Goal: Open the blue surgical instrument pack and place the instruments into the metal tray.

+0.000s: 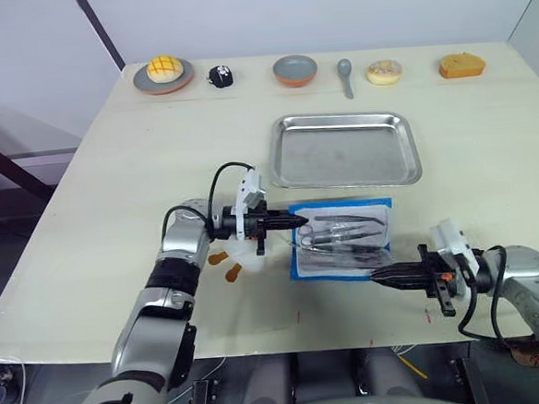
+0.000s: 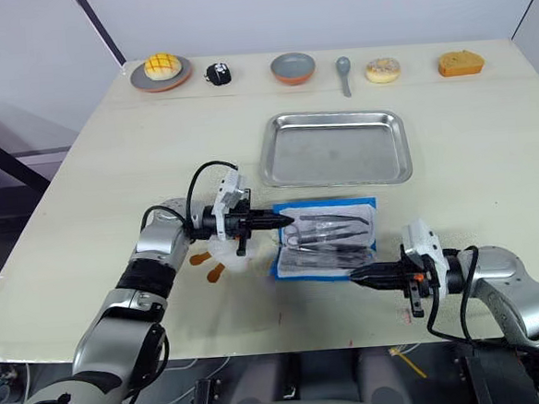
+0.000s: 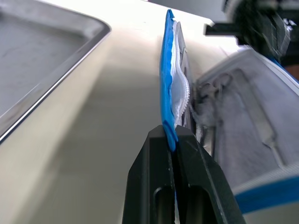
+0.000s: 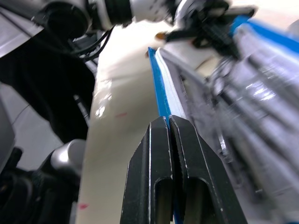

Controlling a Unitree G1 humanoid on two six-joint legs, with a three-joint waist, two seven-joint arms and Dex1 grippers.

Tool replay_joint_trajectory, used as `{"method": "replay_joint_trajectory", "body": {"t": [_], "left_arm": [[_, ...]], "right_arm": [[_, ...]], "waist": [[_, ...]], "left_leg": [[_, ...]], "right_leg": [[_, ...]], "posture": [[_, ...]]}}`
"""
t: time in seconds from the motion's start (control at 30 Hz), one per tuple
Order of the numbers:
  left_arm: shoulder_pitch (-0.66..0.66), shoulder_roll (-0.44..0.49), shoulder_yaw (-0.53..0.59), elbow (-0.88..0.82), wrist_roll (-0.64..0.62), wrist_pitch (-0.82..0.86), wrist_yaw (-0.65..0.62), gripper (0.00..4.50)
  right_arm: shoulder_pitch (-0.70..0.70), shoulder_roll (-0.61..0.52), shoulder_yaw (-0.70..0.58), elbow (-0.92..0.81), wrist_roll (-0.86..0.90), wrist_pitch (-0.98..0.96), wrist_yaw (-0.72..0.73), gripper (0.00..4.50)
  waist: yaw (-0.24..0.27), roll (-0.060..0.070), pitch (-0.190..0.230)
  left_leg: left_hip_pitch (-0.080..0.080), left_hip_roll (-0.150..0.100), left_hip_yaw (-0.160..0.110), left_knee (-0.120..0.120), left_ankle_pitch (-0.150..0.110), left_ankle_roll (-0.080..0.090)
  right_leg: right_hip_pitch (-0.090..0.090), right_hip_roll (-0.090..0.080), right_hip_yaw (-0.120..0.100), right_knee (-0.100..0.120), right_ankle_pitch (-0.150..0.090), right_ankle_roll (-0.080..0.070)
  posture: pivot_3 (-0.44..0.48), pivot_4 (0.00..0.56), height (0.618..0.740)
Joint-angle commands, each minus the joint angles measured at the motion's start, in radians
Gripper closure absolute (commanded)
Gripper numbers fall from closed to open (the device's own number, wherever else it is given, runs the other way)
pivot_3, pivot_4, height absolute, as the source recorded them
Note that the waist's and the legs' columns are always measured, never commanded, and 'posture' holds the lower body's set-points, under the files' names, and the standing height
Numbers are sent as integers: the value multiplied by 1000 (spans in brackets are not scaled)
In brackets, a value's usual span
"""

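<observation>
Opening is the step in hand: both grippers have pinched the blue surgical instrument pack (image 1: 342, 240) at opposite edges, and none of the instruments (image 1: 346, 234) has yet reached the metal tray (image 1: 344, 150).

Nearest the camera, the right gripper (image 1: 382, 276) reaches in low from the table's front edge, forearm nearly level and pointing toward the robot's left. Its two black fingers (image 4: 161, 154) are pressed together on the pack's near blue border, which runs away from the tips as a thin ridge with the clear film beside it.

Across the pack from it, the left gripper (image 1: 300, 222) comes in from the opposite side, elbow bent and forearm lying low over the table, its fingers (image 3: 161, 158) likewise clamped on the blue edge. Ahead of these tips the blue backing and white film show a slight gap between layers, so the seal looks partly parted there. The silver instruments lie between the two grippers, under the film.

Beyond the left gripper's tips, just past the pack's far edge, the tray sits empty.

The next move likely calls for drawing the grippers apart to peel film from backing. The pull should be steady, lest the loose tools slide out onto the table.
</observation>
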Motion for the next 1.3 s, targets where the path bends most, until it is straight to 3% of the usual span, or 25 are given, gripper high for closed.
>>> {"method": "replay_joint_trajectory", "body": {"t": [0.03, 0.3, 0.67, 1.3], "left_arm": [[-12, -20, -6, 25, 10, 43, 34, 4500], [-112, -57, -34, 246, 110, -18, 88, 4500], [-219, -96, -42, 456, 183, -133, 34, 4500], [-231, -99, -26, 511, 218, -193, 12, 4500]], "right_arm": [[7, 12, 22, 25, -43, -47, -4, 4413], [16, 34, 58, 95, -95, -89, -3, 4413], [18, 57, 80, 166, -153, -137, -11, 4413], [32, 42, 21, 206, -142, -133, -37, 4413]], "waist": [[1, 0, 0], [2, 0, 0], [2, -1, -1], [2, -2, -2]], "left_leg": [[0, 0, 0, 0, 0, 0], [0, -1, 0, 0, 2, -3], [2, -1, -1, 0, 2, -4], [5, -1, -2, 0, 0, 0]], "right_leg": [[0, 0, 0, 0, 0, 0], [1, 0, -1, 0, 0, 0], [4, 0, -2, -1, 0, 0], [7, 0, -3, -1, 0, 0]], "posture": [[0, 150, 740], [0, 150, 740], [0, 150, 740], [0, 150, 740]]}}
